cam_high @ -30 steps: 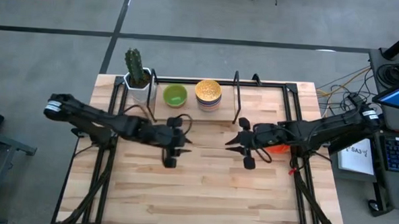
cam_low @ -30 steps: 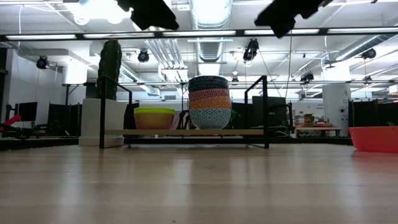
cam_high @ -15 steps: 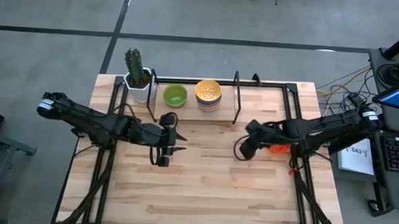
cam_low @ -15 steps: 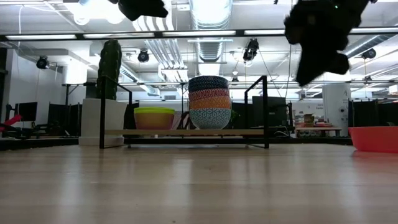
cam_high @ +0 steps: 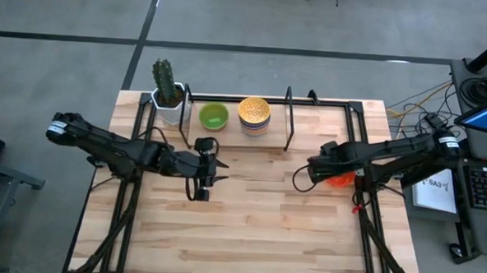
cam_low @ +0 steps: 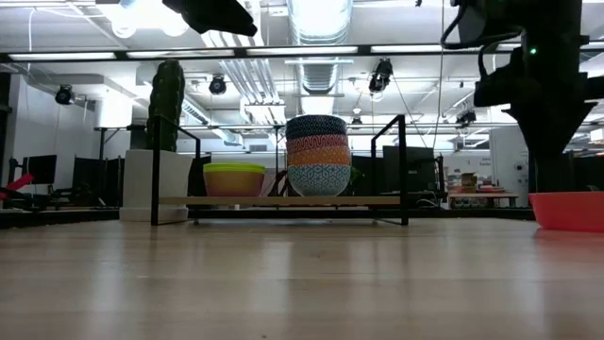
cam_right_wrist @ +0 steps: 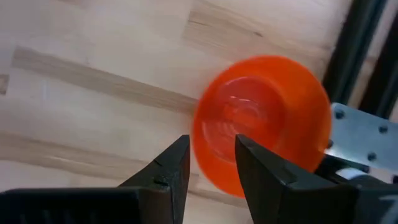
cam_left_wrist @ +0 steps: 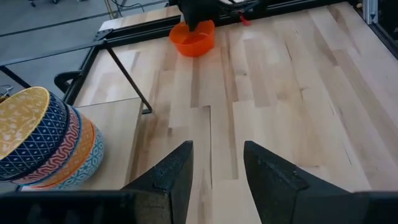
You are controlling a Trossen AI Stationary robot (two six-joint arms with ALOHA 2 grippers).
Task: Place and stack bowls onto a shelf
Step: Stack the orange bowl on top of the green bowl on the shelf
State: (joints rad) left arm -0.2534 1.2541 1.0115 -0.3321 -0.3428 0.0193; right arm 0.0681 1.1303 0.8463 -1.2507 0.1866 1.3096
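Observation:
A red-orange bowl (cam_high: 339,180) sits on the table by its right edge. My right gripper (cam_high: 322,174) points down over it, open, with one finger outside the bowl's rim and one over its inside (cam_right_wrist: 210,163). The shelf (cam_high: 227,137) stands at the far edge. It carries a green bowl (cam_high: 213,116) and a stack of several bowls with a yellow inside on top (cam_high: 254,112). In the low view the stack (cam_low: 316,156) rises above the low bowl pile (cam_low: 234,178). My left gripper (cam_high: 201,186) hovers open above mid-table (cam_left_wrist: 217,180), in front of the shelf. My right gripper comes at the red-orange bowl from above, pointing down. Its fingers (cam_right_wrist: 177,155) straddle the rim (cam_right_wrist: 202,134) on the side toward the table's middle. Whether they touch the rim, I cannot tell. The bowl rests on the table (cam_low: 566,210).
A white pot with a green cactus (cam_high: 167,88) stands at the shelf's left end. Black uprights (cam_high: 288,122) frame the shelf. A black rail (cam_right_wrist: 357,50) runs along the table's right edge beside the bowl. Bare wood (cam_high: 256,228) fills the near half.
My right gripper has swung from mid-table toward the right edge, tipped to point downward, and dropped over the red-orange bowl. My left gripper has drawn back slightly toward the table's left. The bowls have stayed in place.

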